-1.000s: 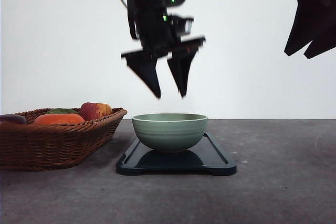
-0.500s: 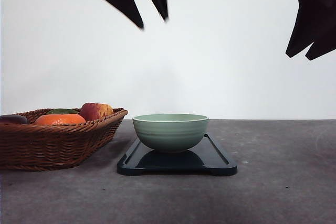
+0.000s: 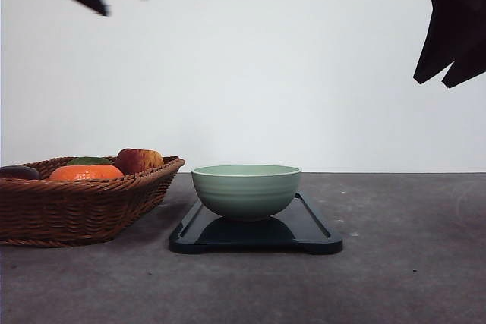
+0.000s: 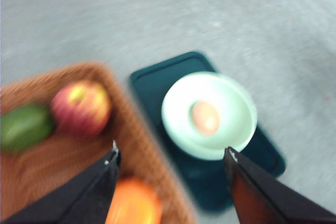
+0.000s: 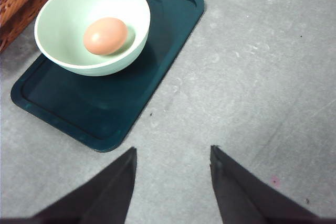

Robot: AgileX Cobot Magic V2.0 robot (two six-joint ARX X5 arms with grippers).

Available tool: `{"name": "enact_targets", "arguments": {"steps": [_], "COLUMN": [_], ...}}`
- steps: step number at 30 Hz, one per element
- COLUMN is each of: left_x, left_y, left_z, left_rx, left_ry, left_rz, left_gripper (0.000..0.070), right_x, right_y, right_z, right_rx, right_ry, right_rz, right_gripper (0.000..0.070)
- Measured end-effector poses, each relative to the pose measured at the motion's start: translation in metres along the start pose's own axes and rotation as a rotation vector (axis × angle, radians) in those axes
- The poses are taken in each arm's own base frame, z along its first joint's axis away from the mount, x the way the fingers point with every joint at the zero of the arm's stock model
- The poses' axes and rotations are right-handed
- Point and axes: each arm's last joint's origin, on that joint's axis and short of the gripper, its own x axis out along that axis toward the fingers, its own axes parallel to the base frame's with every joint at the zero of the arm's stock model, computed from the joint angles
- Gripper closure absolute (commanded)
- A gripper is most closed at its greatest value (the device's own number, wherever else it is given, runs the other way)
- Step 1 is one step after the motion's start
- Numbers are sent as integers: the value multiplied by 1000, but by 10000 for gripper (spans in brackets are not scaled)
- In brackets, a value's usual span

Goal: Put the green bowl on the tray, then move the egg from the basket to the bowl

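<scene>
While the egg (image 5: 105, 35) lies in the green bowl (image 3: 245, 190) on the tray (image 3: 307, 225), both end effectors, left (image 4: 170, 156) and right (image 5: 173, 153), hang open, empty.

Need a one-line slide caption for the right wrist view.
Open right gripper hovers above the table while the egg rests inside the green bowl on the tray.

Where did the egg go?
The egg is lying inside the green bowl, which sits on the black tray just beside the basket of fruit.
</scene>
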Motion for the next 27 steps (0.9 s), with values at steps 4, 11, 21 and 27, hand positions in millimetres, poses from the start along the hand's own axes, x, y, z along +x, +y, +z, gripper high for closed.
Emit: {"name": "enact_targets", "arguments": {"steps": [4,11,21,27], "left_x": [-12,-30,-34,-35], "left_y": [9,13,13,13], "left_z": [-45,-90,-93,-96], "left_rx": [-63,-154,-178,-188], "left_ry": [30,-2,-2,27], "left_rz": [33,59,60,59], "left_gripper": [303,307,690,700], "right_x": [0,0,0,0], "right_y": [0,0,0,0], "right_z": [0,2,0,1], "right_rx": [0,-2,0,-2], "right_ry": [0,-18,1,-13], "right_rz": [0,6,7,7], "right_gripper": [427,427,694,684]}}
